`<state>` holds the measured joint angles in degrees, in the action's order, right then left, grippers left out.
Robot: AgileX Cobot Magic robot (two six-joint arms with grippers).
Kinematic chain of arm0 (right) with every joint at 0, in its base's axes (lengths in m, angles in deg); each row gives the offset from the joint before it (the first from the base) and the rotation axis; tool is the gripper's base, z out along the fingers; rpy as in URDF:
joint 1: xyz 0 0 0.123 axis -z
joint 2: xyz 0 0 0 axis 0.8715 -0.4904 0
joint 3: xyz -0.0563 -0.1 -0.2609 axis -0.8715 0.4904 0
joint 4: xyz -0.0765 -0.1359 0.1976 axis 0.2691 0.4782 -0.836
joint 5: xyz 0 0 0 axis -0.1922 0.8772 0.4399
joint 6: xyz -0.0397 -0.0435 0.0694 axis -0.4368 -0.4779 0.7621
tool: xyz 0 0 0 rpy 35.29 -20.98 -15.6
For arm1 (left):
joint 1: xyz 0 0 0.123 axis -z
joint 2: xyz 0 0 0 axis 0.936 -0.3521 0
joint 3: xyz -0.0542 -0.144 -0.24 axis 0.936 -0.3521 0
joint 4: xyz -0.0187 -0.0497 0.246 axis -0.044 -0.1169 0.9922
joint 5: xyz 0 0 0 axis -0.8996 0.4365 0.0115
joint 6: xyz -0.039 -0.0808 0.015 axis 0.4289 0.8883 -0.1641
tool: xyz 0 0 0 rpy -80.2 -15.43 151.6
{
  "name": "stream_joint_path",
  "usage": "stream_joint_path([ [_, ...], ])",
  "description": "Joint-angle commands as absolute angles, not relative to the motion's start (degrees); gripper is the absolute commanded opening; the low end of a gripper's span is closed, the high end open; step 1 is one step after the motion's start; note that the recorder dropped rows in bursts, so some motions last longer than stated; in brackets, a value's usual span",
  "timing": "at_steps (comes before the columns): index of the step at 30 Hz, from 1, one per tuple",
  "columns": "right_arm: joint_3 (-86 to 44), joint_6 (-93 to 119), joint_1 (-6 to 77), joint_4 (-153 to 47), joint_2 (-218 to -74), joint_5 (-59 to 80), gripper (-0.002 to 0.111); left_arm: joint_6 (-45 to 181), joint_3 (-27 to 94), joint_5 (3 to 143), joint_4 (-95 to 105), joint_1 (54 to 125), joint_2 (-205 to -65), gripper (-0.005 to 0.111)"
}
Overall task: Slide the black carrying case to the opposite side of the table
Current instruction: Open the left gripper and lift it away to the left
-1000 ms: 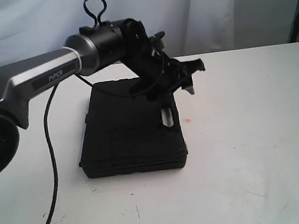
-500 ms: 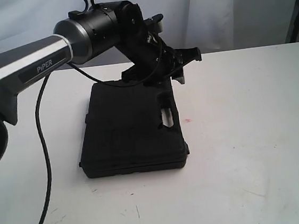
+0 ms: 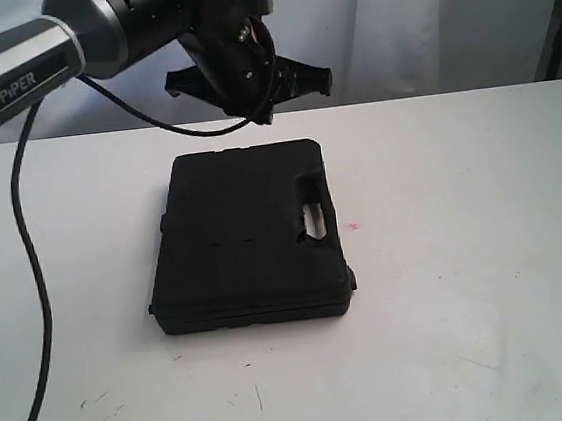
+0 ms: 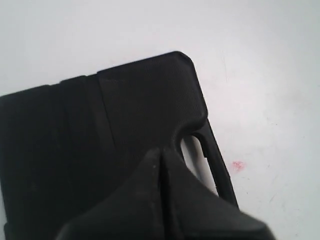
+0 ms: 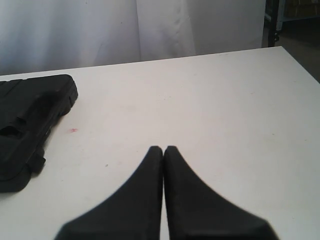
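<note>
Black carrying case [image 3: 249, 236] flat on table [image 3: 486, 249] | left gripper [image 3: 261, 110] closed, hovering above

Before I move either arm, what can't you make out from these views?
Right pincer: outside the exterior view, so its height over the table is unclear.
Black case: cut off by the frame edge in the right wrist view; partly hidden behind the left pincer in the left wrist view.
Case's front edge: too dark for detail in the exterior view.
</note>
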<state>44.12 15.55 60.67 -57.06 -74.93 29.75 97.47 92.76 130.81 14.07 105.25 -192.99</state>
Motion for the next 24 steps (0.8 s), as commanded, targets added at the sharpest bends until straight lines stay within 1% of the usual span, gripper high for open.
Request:
stream_joint_path([
  [1,44.23,15.80,61.11,-57.30,-74.71,29.24,0.000,97.27,88.37,128.85,16.88,104.83,-188.27,0.000],
  [5,44.23,15.80,61.11,-57.30,-74.71,29.24,0.000,97.27,80.01,124.41,16.09,102.66,-183.50,0.000],
  [10,44.23,15.80,61.11,-57.30,-74.71,29.24,0.000,97.68,65.79,116.01,14.66,98.81,-172.30,0.000],
  [17,44.23,15.80,61.11,-57.30,-74.71,29.24,0.000,98.81,50.44,109.42,14.60,94.91,-159.36,0.000],
  [24,44.23,15.80,61.11,-57.30,-74.71,29.24,0.000,99.05,36.58,104.84,15.13,92.54,-147.59,0.000],
])
